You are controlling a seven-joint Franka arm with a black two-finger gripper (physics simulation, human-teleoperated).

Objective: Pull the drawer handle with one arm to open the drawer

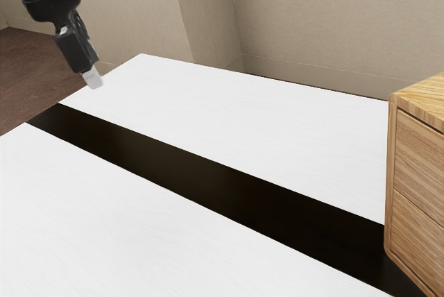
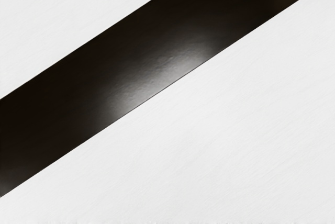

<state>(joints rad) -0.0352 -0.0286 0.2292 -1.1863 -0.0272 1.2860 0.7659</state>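
Tabletop (image 1: 208,113) first: the biggest thing by far, white, running out under and ahead of the gripper. A black stripe (image 1: 208,179) cuts across it. Its long axis starts about below the gripper and ends at the foot of the cabinet, so it roughly marks my line of travel.

Next in size is the wooden cabinet (image 1: 423,99), at the stripe's far end and well apart from the gripper, w/ most of the table between them. The panelled side looks turned back toward the tool. The top drawer front (image 1: 418,165) sits flush, so I judge it shut, w/ another front below. The handle is too edge-on to pick out, so no grasp axis yet.

Smallest is the gripper (image 1: 92,80), hanging above the table, tilted down and toward the cabinet, holding nothing. It's side-on, so I can't tell if it's spread or pressed together.

The ext view gives me the cabinet and tool together. The wrist view gives the table surface and stripe under the hand, w/ a glare patch (image 2: 178,59) on the stripe.

Judgement: approach not begun. A long reach across comes first, then find the handle.
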